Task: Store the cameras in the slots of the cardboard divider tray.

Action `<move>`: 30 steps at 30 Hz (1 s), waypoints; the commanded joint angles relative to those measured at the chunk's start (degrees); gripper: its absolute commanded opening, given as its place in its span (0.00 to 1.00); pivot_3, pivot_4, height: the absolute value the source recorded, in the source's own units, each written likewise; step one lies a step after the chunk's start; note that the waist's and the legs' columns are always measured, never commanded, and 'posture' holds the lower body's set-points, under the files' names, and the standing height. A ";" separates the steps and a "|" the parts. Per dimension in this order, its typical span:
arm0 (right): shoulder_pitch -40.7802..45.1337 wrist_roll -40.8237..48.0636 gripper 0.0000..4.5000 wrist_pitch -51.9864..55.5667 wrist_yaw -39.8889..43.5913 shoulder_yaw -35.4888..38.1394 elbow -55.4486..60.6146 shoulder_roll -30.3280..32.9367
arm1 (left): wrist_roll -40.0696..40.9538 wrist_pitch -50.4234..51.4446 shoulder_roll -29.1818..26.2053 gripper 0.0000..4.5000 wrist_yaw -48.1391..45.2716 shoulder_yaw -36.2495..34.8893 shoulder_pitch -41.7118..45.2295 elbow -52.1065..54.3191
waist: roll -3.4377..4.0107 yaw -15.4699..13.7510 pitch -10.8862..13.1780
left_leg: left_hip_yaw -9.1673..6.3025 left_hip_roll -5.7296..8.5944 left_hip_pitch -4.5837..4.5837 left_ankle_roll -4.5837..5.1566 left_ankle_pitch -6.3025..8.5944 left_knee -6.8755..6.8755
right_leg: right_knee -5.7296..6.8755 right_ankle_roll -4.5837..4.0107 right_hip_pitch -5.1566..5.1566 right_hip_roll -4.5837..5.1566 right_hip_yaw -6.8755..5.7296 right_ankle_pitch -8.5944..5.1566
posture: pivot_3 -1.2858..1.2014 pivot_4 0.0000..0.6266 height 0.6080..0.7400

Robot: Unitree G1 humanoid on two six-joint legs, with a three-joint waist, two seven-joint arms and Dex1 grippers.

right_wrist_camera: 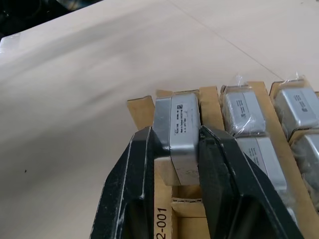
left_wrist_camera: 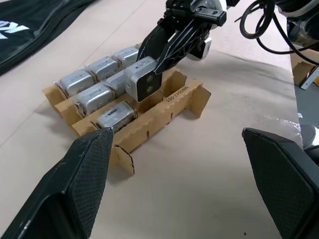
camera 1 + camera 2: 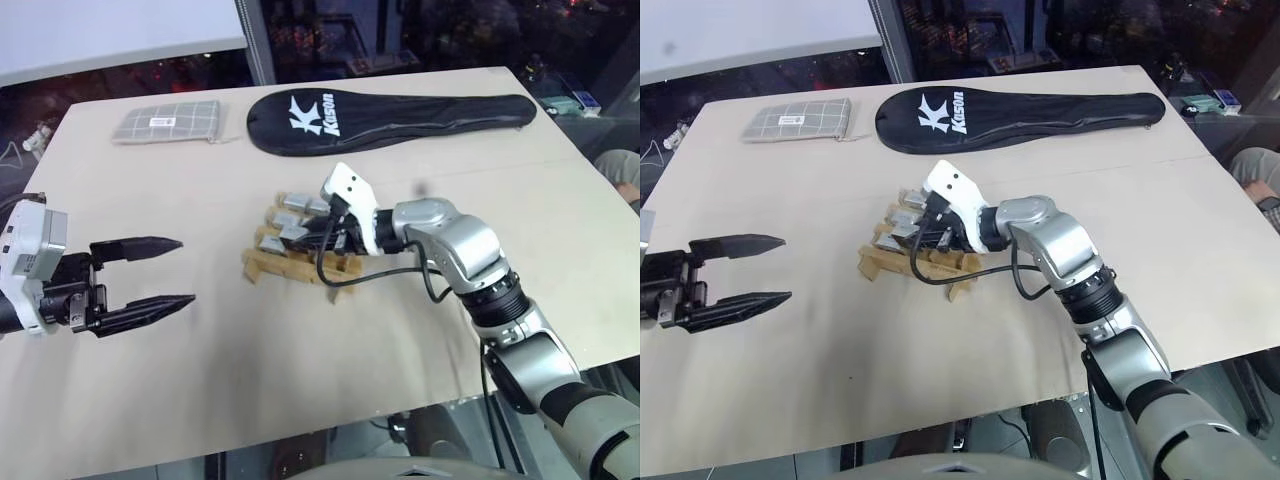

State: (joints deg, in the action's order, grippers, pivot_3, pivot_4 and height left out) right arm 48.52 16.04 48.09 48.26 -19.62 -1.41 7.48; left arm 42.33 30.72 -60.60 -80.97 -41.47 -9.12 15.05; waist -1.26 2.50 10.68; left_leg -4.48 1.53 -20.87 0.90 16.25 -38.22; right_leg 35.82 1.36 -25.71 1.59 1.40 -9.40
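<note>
The right gripper (image 2: 158, 63) is clamped on a silver metal box (image 2: 143, 85) above the tray (image 2: 175, 102). The left gripper (image 3: 160, 272), fingers apart, hovers near the table's (image 3: 300, 380) left edge.

light: bright, even overhead | shadows: soft, faint | background: dark | blur: slight, close wrist views

A light beige table (image 3: 200, 380) carries 3 things directly on its top. The cardboard divider tray (image 3: 290, 268) sits near the middle. Along the far side lie a long black racket cover (image 3: 390, 117) and, beside it toward the left corner, a flat grey gridded packet (image 3: 166, 122), apart from the tray.
</note>
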 commanded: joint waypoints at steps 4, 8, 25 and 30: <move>1.16 0.57 0.17 -0.58 -0.52 0.17 -1.63 -1.19 | 0.81 -0.23 -0.62 0.95 -0.25 -1.02 0.66 0.49 | 0.01 0.01 0.01 | 0.00 0.00 0.00 0.00 0.00 0.00 | 0.00 0.00 0.00 0.00 0.00 0.00 | 0.52 0.24 1.00; 0.69 0.07 0.17 -1.72 -0.46 -0.19 -4.03 -1.47 | 0.64 -0.27 -0.82 0.95 -0.37 -0.97 0.64 0.43 | 0.01 0.02 0.00 | 0.00 0.00 0.00 0.00 0.00 0.01 | -0.01 0.00 -0.01 0.00 0.00 0.00 | 0.52 0.24 1.00; 0.26 -0.90 0.94 -6.26 -0.17 -0.07 -2.19 0.07 | 0.52 0.26 -1.85 0.95 -0.63 0.42 2.71 -0.24 | 0.02 0.02 0.01 | -0.03 0.00 -0.02 0.00 0.00 0.01 | -0.02 0.00 -0.01 0.00 -0.01 0.00 | 0.52 0.24 1.00; 1.04 3.90 0.97 1.53 1.33 6.36 11.39 9.11 | 0.71 0.41 -2.00 0.95 -0.54 1.63 4.04 -0.39 | 0.06 -0.32 0.04 | -0.15 0.03 -0.13 0.00 0.00 0.00 | -0.06 0.00 -0.03 0.07 -0.12 0.00 | 0.52 0.24 1.00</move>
State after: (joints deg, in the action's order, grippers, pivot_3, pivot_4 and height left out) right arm 48.30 18.00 47.52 48.95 -17.29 3.77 14.29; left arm 42.47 31.20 -61.36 -81.41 -39.61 -5.56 14.59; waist -1.20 2.18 10.73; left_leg -4.71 1.63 -21.02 0.90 16.25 -38.23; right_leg 35.73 1.37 -25.74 1.72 1.21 -9.41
